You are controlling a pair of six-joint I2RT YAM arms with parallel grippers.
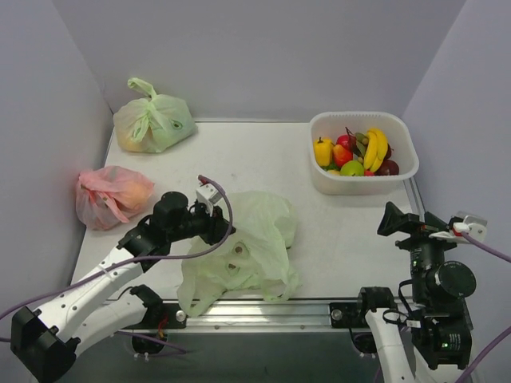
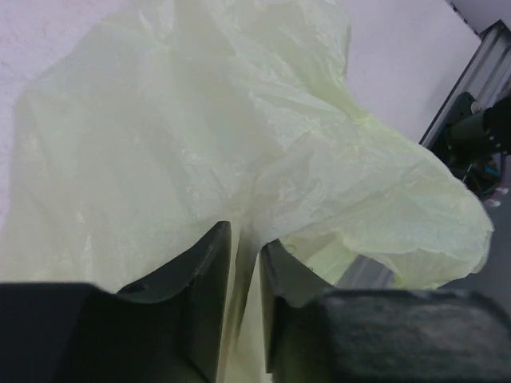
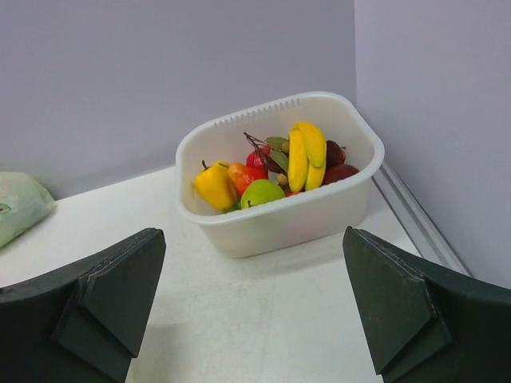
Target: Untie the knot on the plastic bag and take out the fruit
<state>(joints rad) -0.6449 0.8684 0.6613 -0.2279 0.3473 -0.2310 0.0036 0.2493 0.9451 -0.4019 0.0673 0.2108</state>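
The pale-green plastic bag (image 1: pixel 254 239) lies flat and crumpled on the table's near middle; I see no knot on it. My left gripper (image 1: pixel 221 229) is opening around a fold of its left edge. In the left wrist view the film (image 2: pixel 200 120) is between the parting jaws of that gripper (image 2: pixel 246 239). The fruit (image 1: pixel 357 152), with yellow bananas, a yellow bell-like fruit, a green apple and red pieces, sits in a white basket (image 1: pixel 319 182) at the back right. My right gripper (image 1: pixel 390 219) is open and empty in front of the basket. The right wrist view shows this gripper (image 3: pixel 254 239), the fruit (image 3: pixel 267 167) and the basket (image 3: pixel 295 215).
Another plump pale-green bag (image 1: pixel 156 121) stands at the back left corner. A pink-red bag (image 1: pixel 110 196) lies at the left edge. Grey walls close the back and sides. A metal rail (image 1: pixel 279 307) runs along the near edge.
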